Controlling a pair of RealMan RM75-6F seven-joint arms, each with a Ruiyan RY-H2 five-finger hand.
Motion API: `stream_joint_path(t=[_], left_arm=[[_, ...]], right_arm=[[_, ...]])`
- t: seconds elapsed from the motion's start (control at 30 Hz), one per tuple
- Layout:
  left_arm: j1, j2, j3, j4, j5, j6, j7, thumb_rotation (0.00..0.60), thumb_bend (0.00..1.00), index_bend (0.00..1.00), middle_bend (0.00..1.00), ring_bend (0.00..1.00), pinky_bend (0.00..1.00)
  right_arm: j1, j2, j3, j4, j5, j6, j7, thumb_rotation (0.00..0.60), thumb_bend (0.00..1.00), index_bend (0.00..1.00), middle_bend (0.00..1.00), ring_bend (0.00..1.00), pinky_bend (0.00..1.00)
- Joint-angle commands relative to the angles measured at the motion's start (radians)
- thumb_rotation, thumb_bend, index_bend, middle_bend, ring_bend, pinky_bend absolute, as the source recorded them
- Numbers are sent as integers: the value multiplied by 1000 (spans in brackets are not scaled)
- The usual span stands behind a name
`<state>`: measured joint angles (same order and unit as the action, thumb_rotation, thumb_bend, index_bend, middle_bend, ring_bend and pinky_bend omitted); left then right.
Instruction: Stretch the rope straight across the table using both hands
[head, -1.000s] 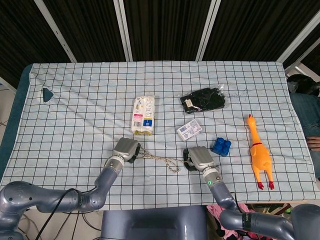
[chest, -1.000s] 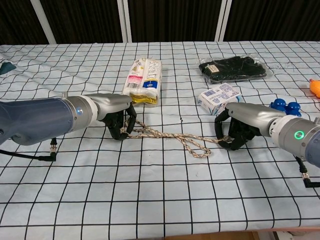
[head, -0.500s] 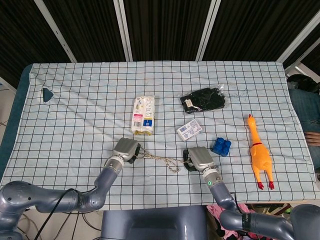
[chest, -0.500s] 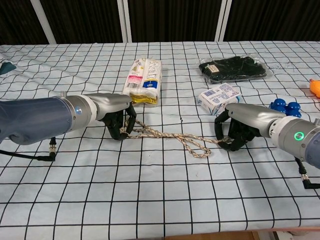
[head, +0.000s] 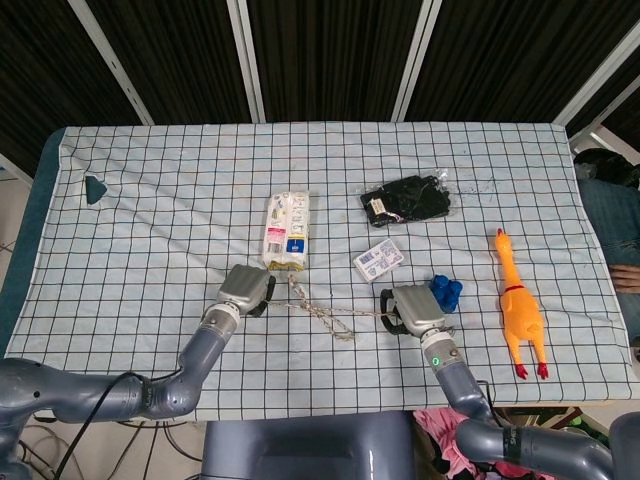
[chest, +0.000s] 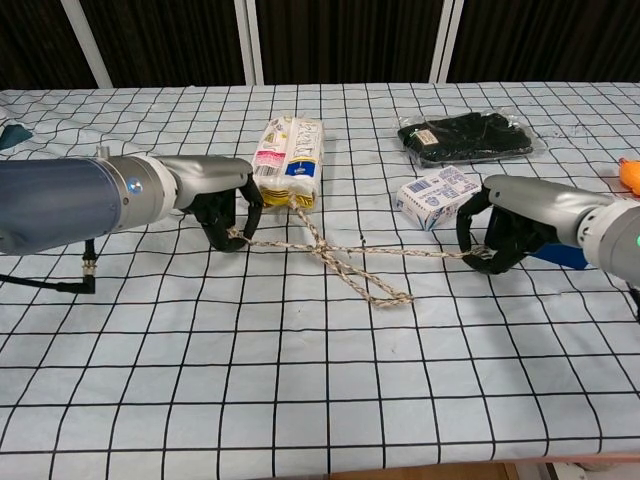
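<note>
Both hands, left hand (chest: 228, 212) and right hand (chest: 500, 236), have fingers clamped on the beige braided rope (chest: 345, 265), which sags looped mid-worktop. Draw outward evenly, low, until the loop clears.

Braided beige rope (chest: 345, 262) lies taut-ish, apparently looped at middle.

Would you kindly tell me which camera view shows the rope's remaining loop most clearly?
The chest view: the rope runs across the frame between the left robot hand and the right robot hand, with its slack loop sagging toward the camera. The head view shows the same rope smaller, its strands hard to separate.
</note>
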<state>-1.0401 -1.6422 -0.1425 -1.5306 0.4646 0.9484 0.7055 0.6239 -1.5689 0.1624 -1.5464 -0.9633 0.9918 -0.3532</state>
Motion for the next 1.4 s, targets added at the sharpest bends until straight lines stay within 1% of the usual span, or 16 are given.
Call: stream_joint_path(t=[0.03,0.27,0.4,0.63,0.83,1.03,1.23,1.4], left_arm=[[5,44,-6,-39,22,33,5,600,469,670,1000,957,1000],[20,125,-19,-88,26,59,-7,600,469,671,1000,958,1000],[32,187,-30,-118,27,60,-25,600,469,672,1000,958,1000],[56,276,-49,-139,32,57,-68,600,469,672,1000,958,1000],[89,354,-47,-144,45,41,-114,600,469,672,1000,958,1000],[121,395,-37,-111,61,18,-166,600,469,672,1000,958,1000],[148,404,-28,-59,78,-18,-220,600,469,672,1000,958,1000],[159,404,-18,-19,85,-41,-240,600,469,672,1000,958,1000]], right_arm=[[-13,55,7,-47,-10,24,-3,600,458,628,1000,1000,1000],[-21,127,14,-90,-4,40,-18,600,459,629,1000,1000,1000],[-29,178,19,-106,7,45,-14,600,458,628,1000,1000,1000],[-45,242,21,-93,20,43,4,600,459,628,1000,1000,1000],[-62,303,25,-63,20,14,67,600,458,629,1000,1000,1000],[-67,330,23,-6,28,-12,96,600,459,629,1000,1000,1000],[-67,329,22,50,55,-25,92,600,458,629,1000,1000,1000],[-68,323,25,91,87,-37,96,600,459,629,1000,1000,1000]])
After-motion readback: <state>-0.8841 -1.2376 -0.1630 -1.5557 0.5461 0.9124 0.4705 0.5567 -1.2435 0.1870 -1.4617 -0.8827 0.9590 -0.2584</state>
